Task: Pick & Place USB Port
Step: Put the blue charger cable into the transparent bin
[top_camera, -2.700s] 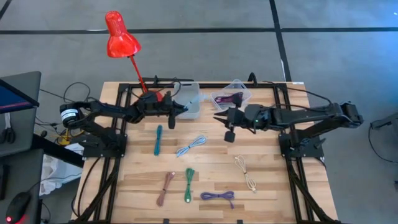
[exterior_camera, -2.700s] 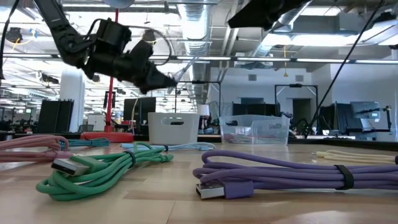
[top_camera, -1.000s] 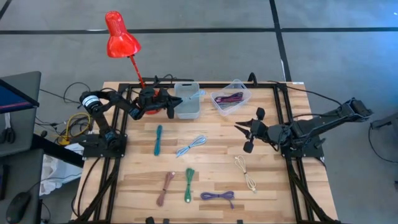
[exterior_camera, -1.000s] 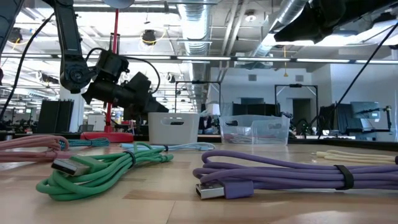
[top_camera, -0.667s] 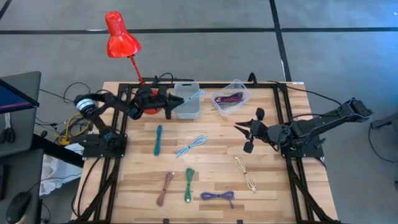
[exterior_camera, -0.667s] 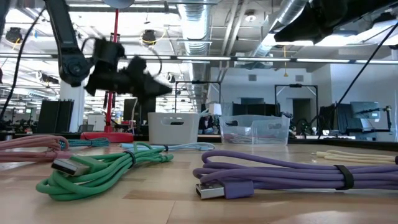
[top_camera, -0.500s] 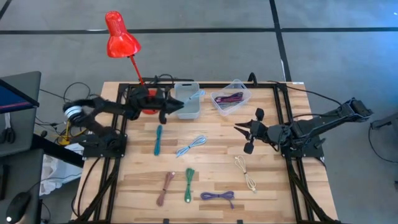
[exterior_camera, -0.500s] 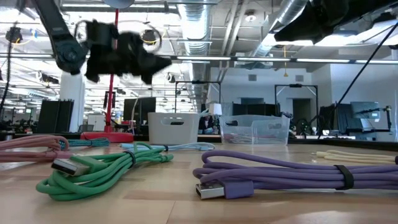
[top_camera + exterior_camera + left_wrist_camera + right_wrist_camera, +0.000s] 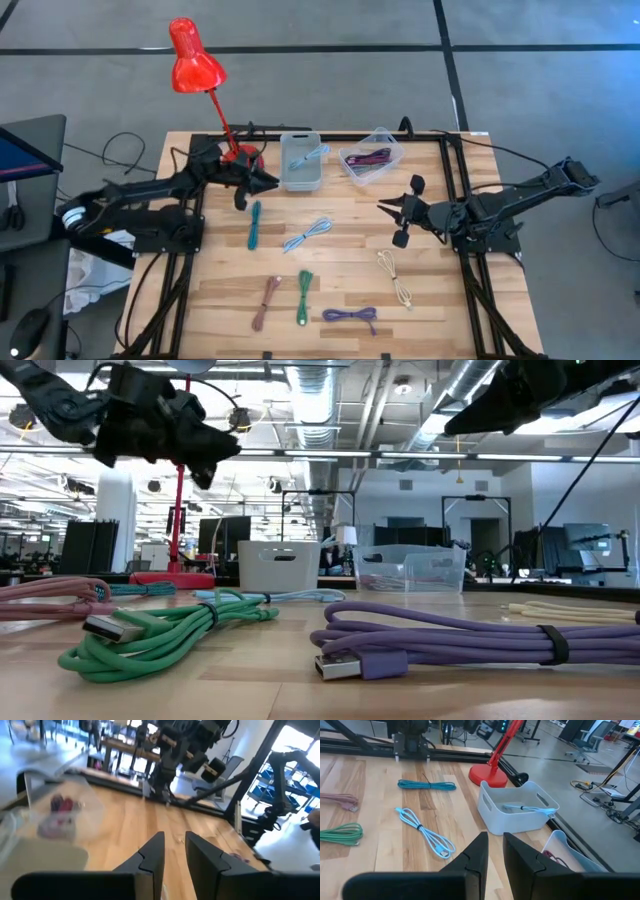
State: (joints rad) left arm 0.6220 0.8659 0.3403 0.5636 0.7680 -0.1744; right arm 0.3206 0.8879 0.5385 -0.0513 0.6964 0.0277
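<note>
Several coiled USB cables lie flat on the wooden table: teal (image 9: 254, 224), light blue (image 9: 308, 234), pink (image 9: 266, 302), green (image 9: 304, 296), purple (image 9: 350, 316) and cream (image 9: 396, 278). Another light-blue cable (image 9: 307, 156) lies inside the white bin (image 9: 285, 172) at the far edge. My left gripper (image 9: 272, 183) hovers level just left of that bin, slightly open and empty, with a small gap between its fingers (image 9: 152, 852). My right gripper (image 9: 381, 207) hangs above the table's right-middle, also slightly open and empty (image 9: 495, 837).
A clear bin (image 9: 392, 148) holding a magenta cable (image 9: 365, 158) stands right of the white bin. A red desk lamp (image 9: 195, 60) has its base (image 9: 243, 155) at the far left, close behind my left gripper. Bare wood shows between the cables in the middle.
My left gripper has drawn back from the white bin toward the table's left edge and risen, tipping up from a downward slant to level. The light-blue cable stays lying in the bin.
</note>
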